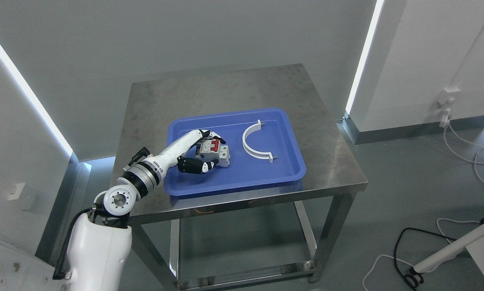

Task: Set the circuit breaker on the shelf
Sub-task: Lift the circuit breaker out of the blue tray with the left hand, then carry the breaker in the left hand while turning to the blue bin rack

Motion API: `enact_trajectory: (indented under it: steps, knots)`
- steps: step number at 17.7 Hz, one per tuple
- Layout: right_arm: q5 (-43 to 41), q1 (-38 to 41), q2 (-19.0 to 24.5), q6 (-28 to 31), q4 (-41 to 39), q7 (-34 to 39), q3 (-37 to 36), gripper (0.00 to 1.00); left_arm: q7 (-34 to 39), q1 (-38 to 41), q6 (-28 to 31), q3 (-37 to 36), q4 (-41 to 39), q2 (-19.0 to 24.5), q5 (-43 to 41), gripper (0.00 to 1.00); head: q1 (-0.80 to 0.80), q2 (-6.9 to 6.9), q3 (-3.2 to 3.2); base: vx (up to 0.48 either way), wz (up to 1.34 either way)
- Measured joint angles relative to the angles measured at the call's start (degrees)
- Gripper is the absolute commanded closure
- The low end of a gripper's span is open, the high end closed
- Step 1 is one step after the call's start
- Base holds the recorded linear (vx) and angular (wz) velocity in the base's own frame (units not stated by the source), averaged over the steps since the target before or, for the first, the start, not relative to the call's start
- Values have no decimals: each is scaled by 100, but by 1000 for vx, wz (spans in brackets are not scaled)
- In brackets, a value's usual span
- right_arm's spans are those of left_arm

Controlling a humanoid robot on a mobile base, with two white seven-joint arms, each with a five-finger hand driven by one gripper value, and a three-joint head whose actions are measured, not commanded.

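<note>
A grey circuit breaker with red switches lies in the left part of a blue tray on a steel table. My left hand reaches into the tray from the lower left. Its fingers curl over the breaker's top and its thumb sits at the breaker's near side, so the hand closes around it. The breaker still rests on the tray floor. My right arm is out of view.
A white half-ring clamp lies in the tray to the right of the breaker. The steel table has a lower shelf rail near the floor. Cables lie on the floor at the right.
</note>
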Motion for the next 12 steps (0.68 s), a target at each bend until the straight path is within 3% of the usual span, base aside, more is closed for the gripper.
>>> enact_trajectory:
  steps: [2,6,9,12]
  knots:
    - [0,-1,0,0,0,0,0,0,723,-77,-321,188,3,-60,411,91,0,0,0,-134,84]
    - [0,0,0,-7,-1,0,0,0,2219,23,-1555,449,-98,-144,1251,91,0,0,0,-258,54]
    - [0,3,0,-4,0,0,0,0,2336,343,-1848,560,-374,-188,1719,90,0,0,0,-515,-115]
    - [0,3,0,-1,0,0,0,0,1846,652,-1926,672,-650,-213,1995,90,0,0,0,-547,4]
